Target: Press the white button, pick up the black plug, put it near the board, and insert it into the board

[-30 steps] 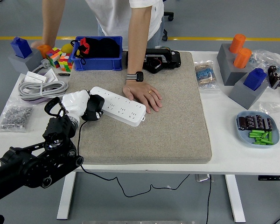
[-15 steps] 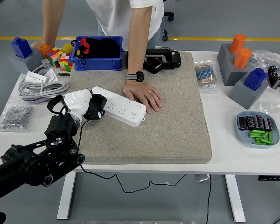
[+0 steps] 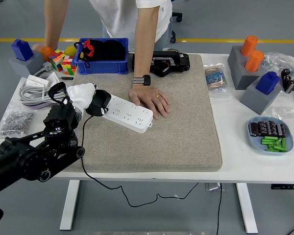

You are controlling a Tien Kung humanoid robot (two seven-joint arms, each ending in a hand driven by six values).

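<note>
A white power strip (image 3: 126, 111) lies slanted on the grey mat (image 3: 186, 132). My left hand (image 3: 85, 98), white-fingered on a black arm, is shut on the black plug (image 3: 99, 103), holding it at the strip's near-left end, over or touching it. The plug's black cord (image 3: 83, 147) trails down past the table's front edge. A person's hand (image 3: 149, 100) rests flat on the mat, pressing against the strip's far side. My right arm is out of view. I cannot make out the white button.
A coiled grey cable (image 3: 41, 92) and white adapter lie left of my hand. Puzzle cubes (image 3: 63, 62), a blue bin (image 3: 102, 56) and a black device (image 3: 169, 62) sit at the back. Grey blocks with orange and blue pieces (image 3: 255, 66) and a tray (image 3: 272, 133) stand right.
My left hand has moved the black plug only slightly, keeping it at the strip's left end. The person's hand stays put.
</note>
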